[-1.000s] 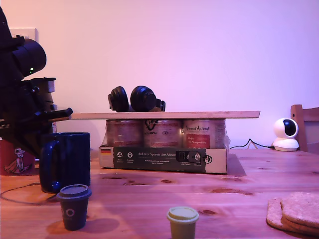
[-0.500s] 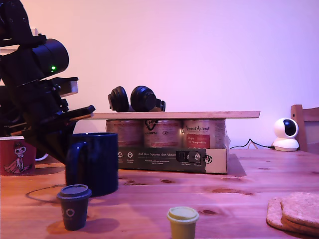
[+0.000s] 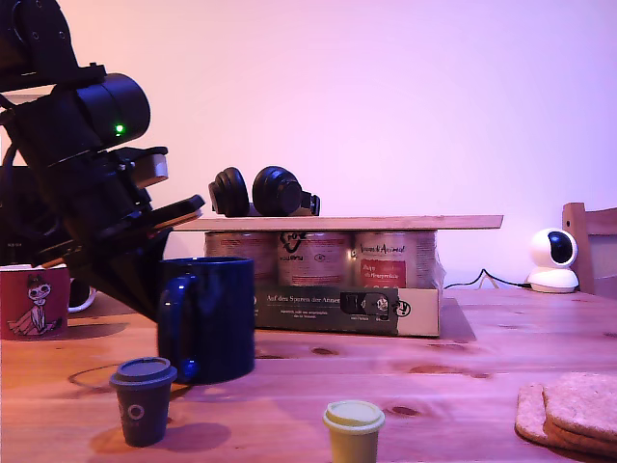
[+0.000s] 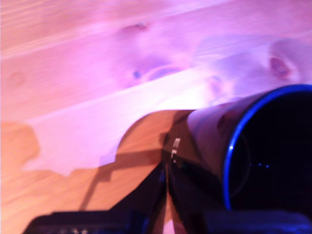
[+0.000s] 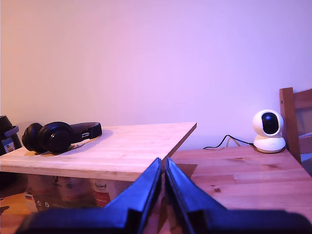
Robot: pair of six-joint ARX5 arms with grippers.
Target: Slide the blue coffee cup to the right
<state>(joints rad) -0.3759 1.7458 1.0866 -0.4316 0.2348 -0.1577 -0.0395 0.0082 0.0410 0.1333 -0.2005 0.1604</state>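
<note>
Glossy navy-blue ceramic mug [image 3: 210, 318] upright on wooden bench [image 3: 463, 357], lower left of exterior view, behind small dark grey lidded cup [image 3: 143, 399]. My first gripper [image 4: 168, 170] clenched, fingers pinched together, beside mug rim. My second gripper [image 5: 162, 183] clenched, empty, raised, facing black headphones [image 5: 56, 136] on plank.

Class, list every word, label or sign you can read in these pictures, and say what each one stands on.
"Auf den Spuren der Ahnen": dark cardboard tray under the jars; its last word is partly unclear.
Small German flag sign: same tray's end, toward the exterior view's left.
Red label on a glass jar: too blurred to read.
Ring mark on the small dark grey lidded cup: no letters legible.
</note>
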